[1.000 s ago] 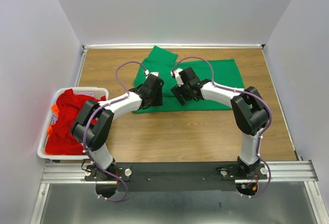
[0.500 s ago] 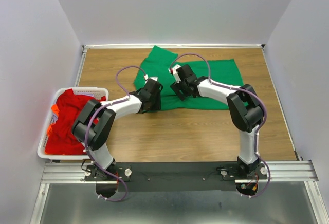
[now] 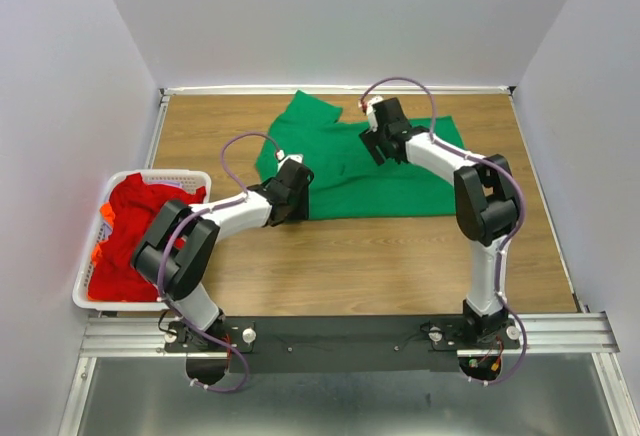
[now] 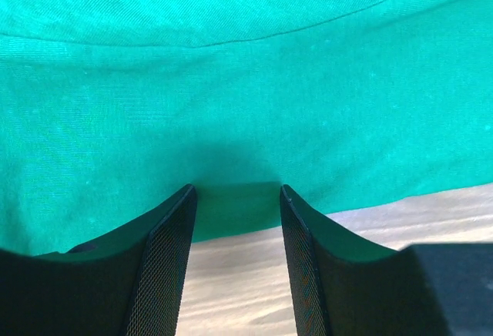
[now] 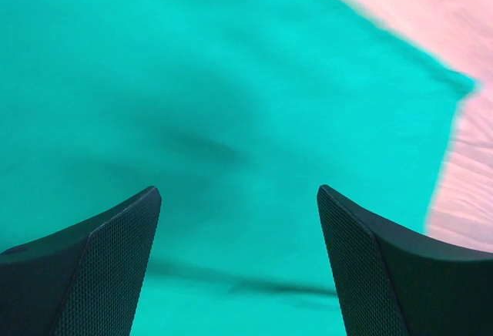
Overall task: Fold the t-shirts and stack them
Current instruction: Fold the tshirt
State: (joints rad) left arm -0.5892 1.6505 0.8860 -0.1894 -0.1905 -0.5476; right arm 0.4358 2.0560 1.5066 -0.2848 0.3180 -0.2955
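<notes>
White-walled bay around a wooden desk [image 3: 350,266]. Green shirt [image 3: 400,181] spread flat across the far middle of the desk, one sleeve pointing toward the back wall. White basket [image 3: 165,173] at the left edge, heaped with red shirts [image 3: 135,231], none yet folded. Left jaws low at the green shirt's near-left hem: apart, hem edge crossing the gap, not pinched. Right jaws over the far part of the same shirt: wide apart, nothing between them.

Handling, as judged: light, limp cloth with no stiffness. Likely to sag and wrinkle if raised at one point, and to bunch if dragged over the wood. Best taken at hem corners or sleeve seams, where doubled cloth gives the jaws a bite, both sides lifted together.

Hard to make out: right wrist view smeared, so height above the cloth unclear. Collar not found, perhaps under the right arm [image 3: 440,161]. Red shirts in the heap not countable. Contact of the left jaws with the desk uncertain.
</notes>
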